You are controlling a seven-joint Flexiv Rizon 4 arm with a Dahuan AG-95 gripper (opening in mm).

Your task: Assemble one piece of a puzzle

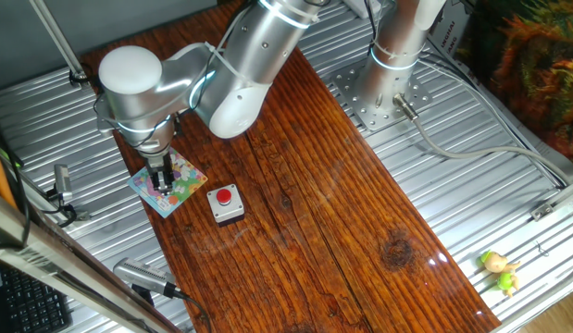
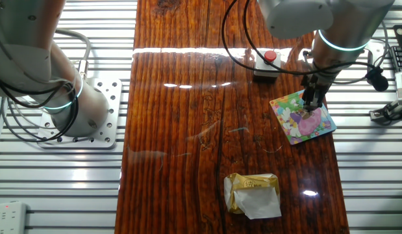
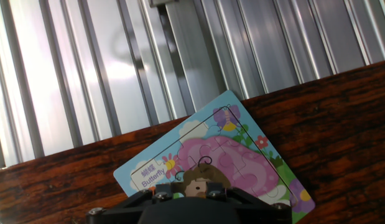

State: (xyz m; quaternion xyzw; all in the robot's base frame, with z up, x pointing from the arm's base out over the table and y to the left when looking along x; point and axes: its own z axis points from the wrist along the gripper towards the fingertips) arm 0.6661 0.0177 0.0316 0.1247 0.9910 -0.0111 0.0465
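Gripper is directly over the puzzle, fingers pointing straight down at the board's middle. Hand view: the fingertips sit close together at the bottom edge with something small and brownish between them, right at the pink part of the picture. That may be the piece, but I can't confirm it: no whitish square with red and green marks is identifiable in any view. Jaws look narrow; whether they're clamping anything I cannot tell.

Key relation: the target is straight below the jaws, no visible lateral offset. My read is that the coming move is vertical only, press or release, not a translation. Board lies rotated relative to the table edge, one corner toward the metal slats, so piece yaw has to match the board's diagonal, not the table grain.

Just beyond the board, the grey box with red button sits near but apart from its corner; clear of the fingers.

Farther off: crumpled gold wrapper well apart down the table, and a small yellow-green toy on the slats at the far end. Neither matters.
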